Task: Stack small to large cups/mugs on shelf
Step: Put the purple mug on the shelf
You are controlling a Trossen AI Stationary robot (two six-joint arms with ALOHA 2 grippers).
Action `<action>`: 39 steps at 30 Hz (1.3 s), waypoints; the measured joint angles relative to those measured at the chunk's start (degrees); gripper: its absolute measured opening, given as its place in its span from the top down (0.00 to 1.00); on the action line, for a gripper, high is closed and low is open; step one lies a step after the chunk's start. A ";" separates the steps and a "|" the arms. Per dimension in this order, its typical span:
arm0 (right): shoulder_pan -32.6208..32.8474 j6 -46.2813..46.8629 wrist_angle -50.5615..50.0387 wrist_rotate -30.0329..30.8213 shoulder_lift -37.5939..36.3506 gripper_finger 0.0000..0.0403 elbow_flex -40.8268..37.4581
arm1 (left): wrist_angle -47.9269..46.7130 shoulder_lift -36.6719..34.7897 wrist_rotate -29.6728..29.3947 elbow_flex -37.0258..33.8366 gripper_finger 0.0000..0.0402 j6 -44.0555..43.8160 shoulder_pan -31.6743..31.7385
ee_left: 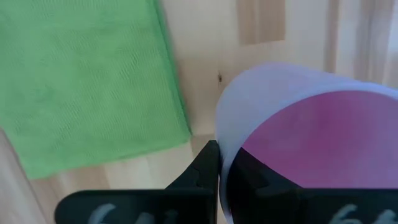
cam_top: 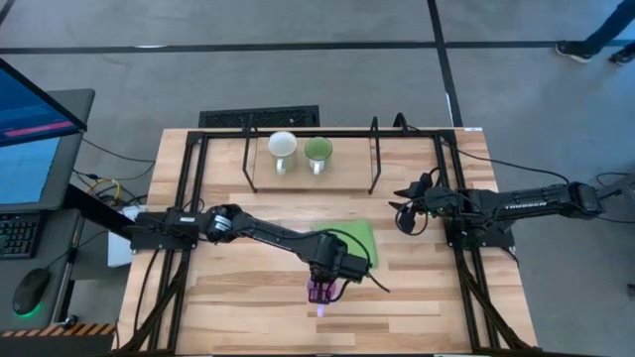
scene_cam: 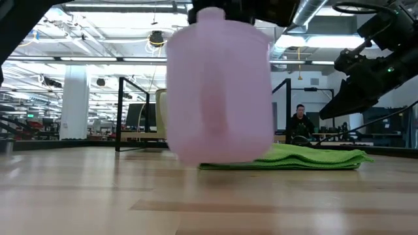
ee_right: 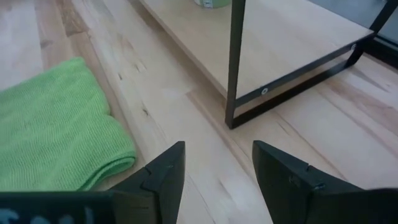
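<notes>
The light purple mug (cam_top: 319, 292) sits in my left gripper (cam_top: 323, 278) near the table's near edge, in front of the green cloth (cam_top: 352, 241). In the low view the mug (scene_cam: 219, 85) fills the middle, and its base seems to hang just above the tabletop. The white mug (cam_top: 283, 149) and green mug (cam_top: 317, 151) stand upright side by side on the shelf (cam_top: 347, 177) at the far side. My right gripper (cam_top: 405, 206) hovers open near the shelf's right end and touches nothing. My left gripper (ee_left: 225, 155) holds the purple mug by its rim wall (ee_left: 227, 124), with one finger (ee_left: 205, 171) outside and the other (ee_left: 261, 180) inside the cup. The fingers come from above, pointing down. The mug hangs upright below them, mouth up.
The folded green cloth (ee_right: 50, 130) lies at mid-table, between the mug and the shelf. The shelf's black wire uprights (ee_right: 235, 62) and rails frame the board (ee_right: 280, 37); bare board lies right of the green mug. A keyboard and monitor stand off the table's left.
</notes>
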 joint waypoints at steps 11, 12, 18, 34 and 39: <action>0.00 0.89 -0.44 -0.01 0.00 0.48 0.00 | 1.48 0.23 -1.99 -2.54 1.00 -0.86 -0.32; 0.00 0.88 -0.44 0.00 0.00 0.48 0.00 | 1.56 0.23 -1.90 -2.55 1.00 -1.13 -0.32; 0.00 0.88 -0.62 0.00 0.00 0.48 0.00 | 2.34 0.23 -1.73 -2.59 0.97 -1.70 -0.27; 0.00 0.79 -1.05 0.00 0.00 0.48 0.00 | 1.56 0.23 -0.37 -2.60 0.89 -3.28 0.27; 0.00 0.68 -1.05 0.02 0.00 0.48 0.00 | 1.19 0.23 -0.33 -2.60 0.78 -4.06 0.27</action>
